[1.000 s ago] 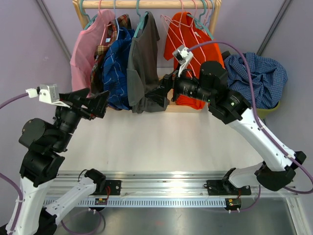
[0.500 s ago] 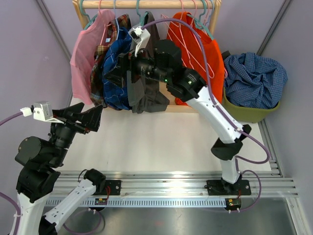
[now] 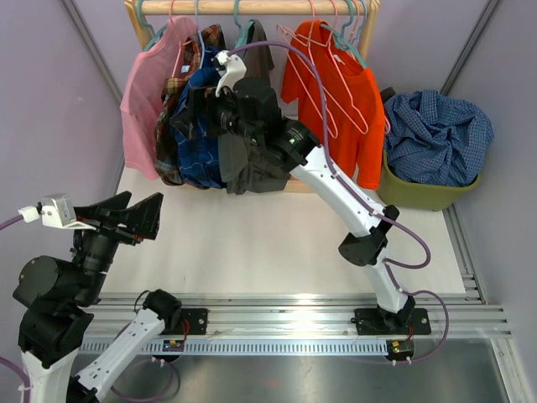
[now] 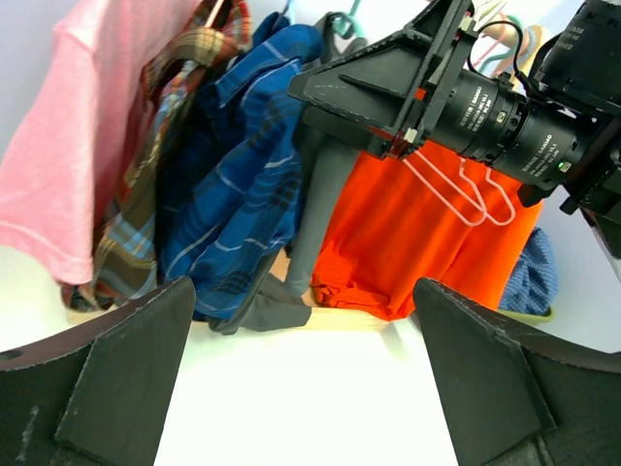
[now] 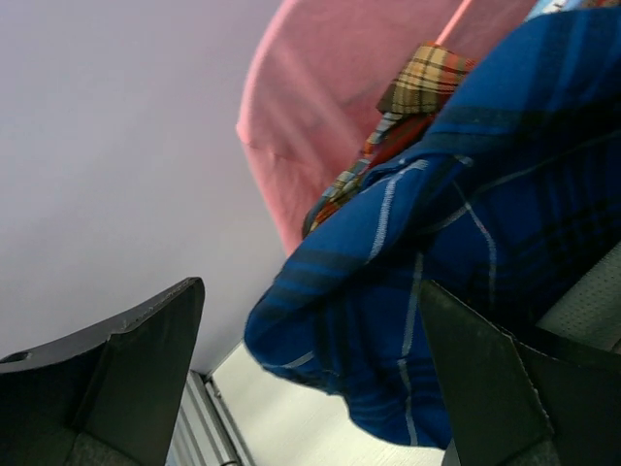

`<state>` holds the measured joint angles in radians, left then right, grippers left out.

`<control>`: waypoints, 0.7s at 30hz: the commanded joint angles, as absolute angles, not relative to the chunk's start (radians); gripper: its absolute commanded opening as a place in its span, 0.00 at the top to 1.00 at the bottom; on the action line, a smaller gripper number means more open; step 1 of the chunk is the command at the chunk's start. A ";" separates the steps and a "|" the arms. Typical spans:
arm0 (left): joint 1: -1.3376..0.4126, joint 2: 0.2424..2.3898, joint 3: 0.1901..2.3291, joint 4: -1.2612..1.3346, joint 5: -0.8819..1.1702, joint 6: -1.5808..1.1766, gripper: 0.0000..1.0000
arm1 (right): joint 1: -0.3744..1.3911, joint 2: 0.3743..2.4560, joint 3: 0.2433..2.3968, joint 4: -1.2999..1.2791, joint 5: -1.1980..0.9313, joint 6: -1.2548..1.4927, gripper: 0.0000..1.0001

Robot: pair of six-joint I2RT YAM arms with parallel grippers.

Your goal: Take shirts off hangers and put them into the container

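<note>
Shirts (image 3: 357,117) hang limp on hangers (image 3: 312,82) from the far rail (image 3: 285,7), judged soft, light, prone to snag, best pinched at a bunched fold; right fingers (image 5: 126,369) stand open beside the blue plaid shirt (image 5: 466,243), left fingers (image 4: 126,379) open, empty, near left.

Wooden rail (image 3: 252,7) runs across top centre of the overhead frame. Its wooden base bar (image 3: 291,188) sits at the far edge of the white counter (image 3: 252,243). Lilac walls (image 3: 50,101) left and right. One dark diagonal strut (image 3: 88,38) upper left, second strut (image 3: 466,42) upper right. Aluminium extrusion rail (image 3: 277,306) spans the lower frame, slotted strip (image 3: 277,346) just under it, grey metal sheet (image 3: 336,378) along the bottom edge. Right wrist view: wall fills the left half, a bit of counter at bottom centre.
</note>
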<state>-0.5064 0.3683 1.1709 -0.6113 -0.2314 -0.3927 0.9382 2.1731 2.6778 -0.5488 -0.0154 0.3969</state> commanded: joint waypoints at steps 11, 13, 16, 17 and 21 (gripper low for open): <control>-0.505 0.331 1.164 -0.664 -0.259 -0.431 0.01 | 0.960 2.293 2.776 -0.416 0.256 0.419 0.01; -0.505 0.316 1.166 -0.673 -0.273 -0.428 0.01 | 0.960 2.298 2.777 -0.425 0.313 0.402 0.00; -0.505 0.304 1.161 -0.680 -0.281 -0.426 0.01 | 0.959 2.293 2.775 -0.446 0.391 0.364 0.01; -0.505 0.301 1.161 -0.684 -0.282 -0.426 0.01 | 0.957 2.290 2.775 -0.463 0.409 0.356 0.01; -0.505 0.293 1.163 -0.689 -0.279 -0.426 0.01 | 0.948 2.266 2.757 -0.514 0.509 0.318 0.01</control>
<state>-0.5064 0.3061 1.1667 -0.6937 -0.2665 -0.4259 0.9554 2.2925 2.7300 -0.4797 0.3664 0.3706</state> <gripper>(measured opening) 0.987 0.993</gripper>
